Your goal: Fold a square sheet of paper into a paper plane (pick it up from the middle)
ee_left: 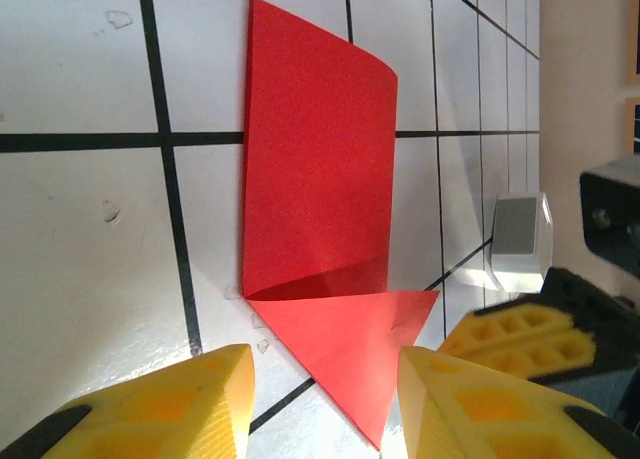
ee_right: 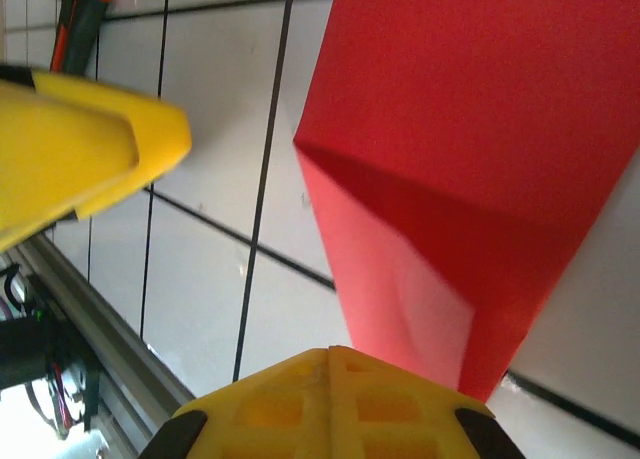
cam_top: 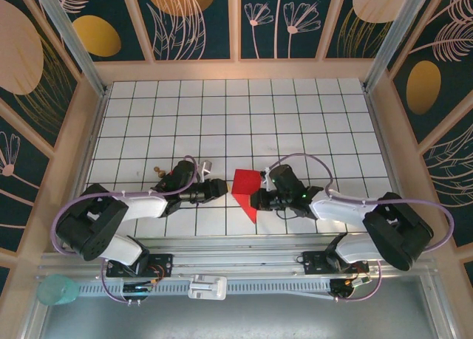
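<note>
Where the two arms meet: a thin, bright red, creased sheet of paper (cam_top: 246, 187) lies on the white bench ruled with black grid lines (cam_top: 295, 110), near its front edge and about midway across.
Paper shape: from the left wrist the sheet of paper (ee_left: 320, 179) shows as an oblong panel with a folded triangle below it. The triangle's point faces the camera, and one far corner curls up slightly.
Left arm: the black-and-white left arm (cam_top: 144, 204) reaches low from its bent elbow at the left, forearm almost level, wrist aimed at the paper's left side.
Left jaws: spread. The two yellow fingers (ee_left: 170, 409) stand on either side of the triangle's tip with a clear gap between them, pinching nothing.
Right arm: the matching right arm (cam_top: 340, 206) mirrors it, stretched low from the right with its wrist turned toward the paper's right edge.
Right jaws: pressed together, their yellow fingers (ee_right: 330, 399) meeting at a seam just beside the red paper (ee_right: 480, 129). Whether they touch it cannot be told.
</note>
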Robot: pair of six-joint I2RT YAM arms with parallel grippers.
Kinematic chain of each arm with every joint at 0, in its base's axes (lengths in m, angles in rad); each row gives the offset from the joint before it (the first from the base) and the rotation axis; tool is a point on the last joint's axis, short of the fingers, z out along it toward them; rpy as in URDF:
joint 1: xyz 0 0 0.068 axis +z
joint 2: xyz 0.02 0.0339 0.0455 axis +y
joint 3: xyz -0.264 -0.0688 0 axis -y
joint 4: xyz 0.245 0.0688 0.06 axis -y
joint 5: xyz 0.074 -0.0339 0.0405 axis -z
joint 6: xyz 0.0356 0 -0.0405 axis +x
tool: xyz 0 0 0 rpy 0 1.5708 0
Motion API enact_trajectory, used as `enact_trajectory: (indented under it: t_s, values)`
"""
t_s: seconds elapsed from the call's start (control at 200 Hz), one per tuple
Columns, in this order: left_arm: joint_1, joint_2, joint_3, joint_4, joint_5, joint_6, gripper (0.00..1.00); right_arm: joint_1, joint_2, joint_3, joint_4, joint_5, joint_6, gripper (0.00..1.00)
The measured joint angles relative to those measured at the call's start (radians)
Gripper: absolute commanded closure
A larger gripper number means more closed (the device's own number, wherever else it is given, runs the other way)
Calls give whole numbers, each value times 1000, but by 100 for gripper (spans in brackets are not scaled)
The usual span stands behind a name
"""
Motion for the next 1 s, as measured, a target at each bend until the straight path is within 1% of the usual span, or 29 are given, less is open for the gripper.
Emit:
enact_trajectory:
  t_s: [0.095, 0.22, 0.335, 0.676, 1.001]
  values:
    - [0, 10, 0, 11, 8, -1, 53, -16, 54, 34, 3, 2, -8, 97]
    - [0, 28, 1, 14, 29, -1, 52, -26, 121, 51, 10, 7, -11, 100]
    - [0, 54, 5, 13, 46, -1, 52, -44, 157, 51, 9, 15, -10, 100]
    - [-26, 109, 52, 5, 60, 0, 52, -71, 166, 12, 62, 14, -2, 100]
    - [-26, 148, 129, -95, 32, 7, 53, -77, 168, -11, 116, 3, 13, 100]
